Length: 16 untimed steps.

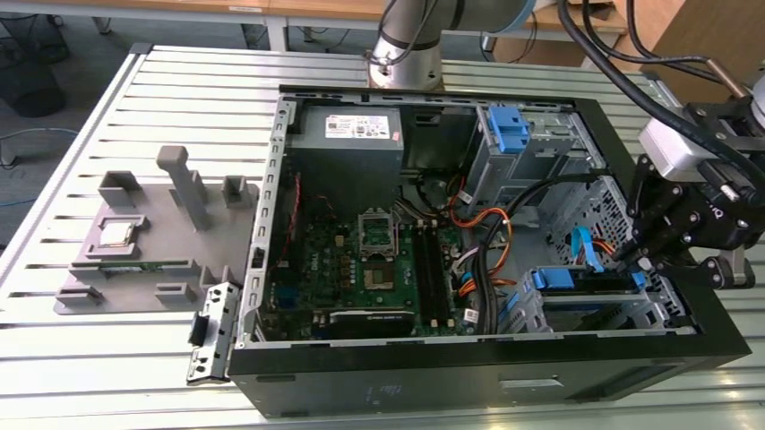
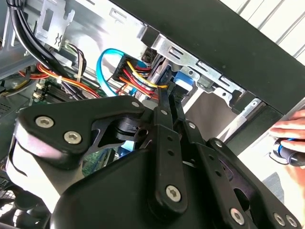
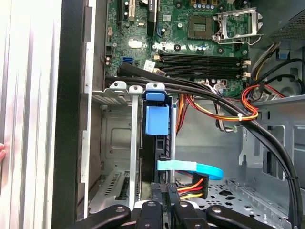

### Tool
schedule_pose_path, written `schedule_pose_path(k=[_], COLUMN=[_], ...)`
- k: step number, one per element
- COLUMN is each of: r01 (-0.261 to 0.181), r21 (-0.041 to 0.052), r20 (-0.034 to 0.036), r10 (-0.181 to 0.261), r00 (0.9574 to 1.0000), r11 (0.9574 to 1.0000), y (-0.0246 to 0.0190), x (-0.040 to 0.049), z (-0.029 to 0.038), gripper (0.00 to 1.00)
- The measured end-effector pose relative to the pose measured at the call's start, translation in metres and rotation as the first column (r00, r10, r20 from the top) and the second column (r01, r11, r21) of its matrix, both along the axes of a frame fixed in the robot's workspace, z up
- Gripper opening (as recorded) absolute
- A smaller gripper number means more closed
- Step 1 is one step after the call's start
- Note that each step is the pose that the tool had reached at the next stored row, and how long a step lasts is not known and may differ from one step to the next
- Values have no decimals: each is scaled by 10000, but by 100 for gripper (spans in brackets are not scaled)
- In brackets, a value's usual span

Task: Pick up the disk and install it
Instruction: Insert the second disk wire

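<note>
The disk point(image 3: 156, 143) stands on edge in the drive cage at the case's front corner, its blue bracket point(image 3: 157, 119) facing the motherboard. In the exterior view its blue bracket point(image 1: 582, 279) shows on top of the cage at the exterior view's right. My gripper point(image 1: 646, 264) hangs over that corner of the case. In both wrist views the fingers point(image 2: 163, 102) lie close together with something thin between them, their tips point(image 3: 164, 191) at the disk's cabled end. Whether they touch the disk I cannot tell.
The open computer case point(image 1: 478, 376) lies on a slatted table. A blue data cable point(image 3: 190, 168) and red-yellow power wires point(image 3: 190, 188) run right beside the fingertips. A grey power supply point(image 1: 347, 125) and a blue latch point(image 1: 511, 134) sit at the back. A person's hand point(image 2: 290, 129) rests outside the case wall.
</note>
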<state>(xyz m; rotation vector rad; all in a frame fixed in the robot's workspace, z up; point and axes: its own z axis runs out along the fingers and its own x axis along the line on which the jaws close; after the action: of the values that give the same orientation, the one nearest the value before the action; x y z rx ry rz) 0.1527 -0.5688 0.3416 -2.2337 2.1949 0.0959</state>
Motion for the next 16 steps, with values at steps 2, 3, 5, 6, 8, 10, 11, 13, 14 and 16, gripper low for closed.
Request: schedule_pose_path(k=[2,3,5,6,8,10,11,13,14,16], r01=[0,0,0,0,1,0,0,0,0,1], r21=[0,2,-3,-2,-1,0,0,3,2,2], r20=[0,0,0,0,0,0,0,0,0,0], r10=[0,0,0,0,-1,0,0,0,0,-1], r00=[10000,10000,10000,10000,10000,10000,10000,10000,10000,10000], r11=[10000,10000,10000,10000,10000,10000,10000,10000,10000,10000], y=[-8,-9,-11,-11,-11,-11,-11,-11,-11,-11], x=[0,-1,-3,-3,-3,-2,-3,-3,-2,-3], z=[-1,-4,-11,-12,-13,-14,-14,-15,-15,-15], gripper=[16,16,16,16,16,16,16,17,17,24])
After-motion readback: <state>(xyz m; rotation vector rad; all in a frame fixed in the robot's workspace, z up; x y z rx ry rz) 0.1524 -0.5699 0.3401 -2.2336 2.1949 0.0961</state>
